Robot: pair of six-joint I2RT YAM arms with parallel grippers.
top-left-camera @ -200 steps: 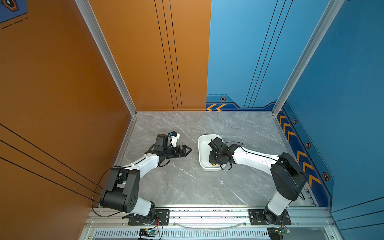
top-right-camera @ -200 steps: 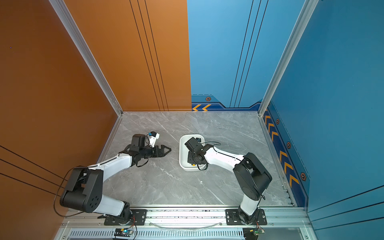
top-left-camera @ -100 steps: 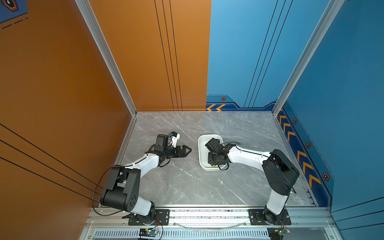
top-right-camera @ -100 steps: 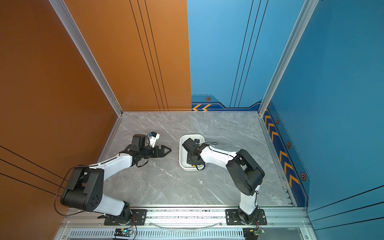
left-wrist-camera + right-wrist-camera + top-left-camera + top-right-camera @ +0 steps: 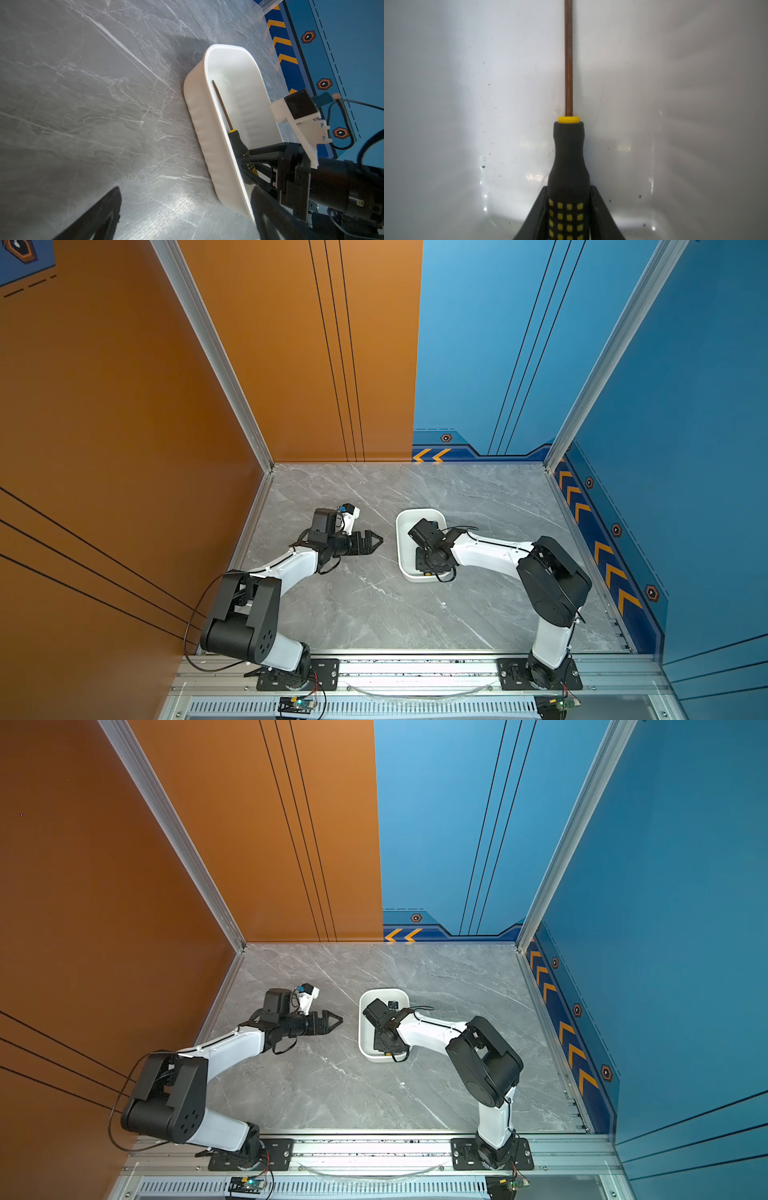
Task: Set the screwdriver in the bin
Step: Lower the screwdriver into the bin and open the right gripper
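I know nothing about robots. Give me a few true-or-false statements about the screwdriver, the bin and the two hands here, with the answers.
1. The screwdriver is inside the bin. True.
2. The left hand holds the screwdriver. False: it is open, empty and off to the side of the bin. It is the right hand that has a finger on each side of the handle.
3. The bin is blue. False: it is white; the blue is on the walls.
4. The screwdriver's handle is black with small yellow squares. True.
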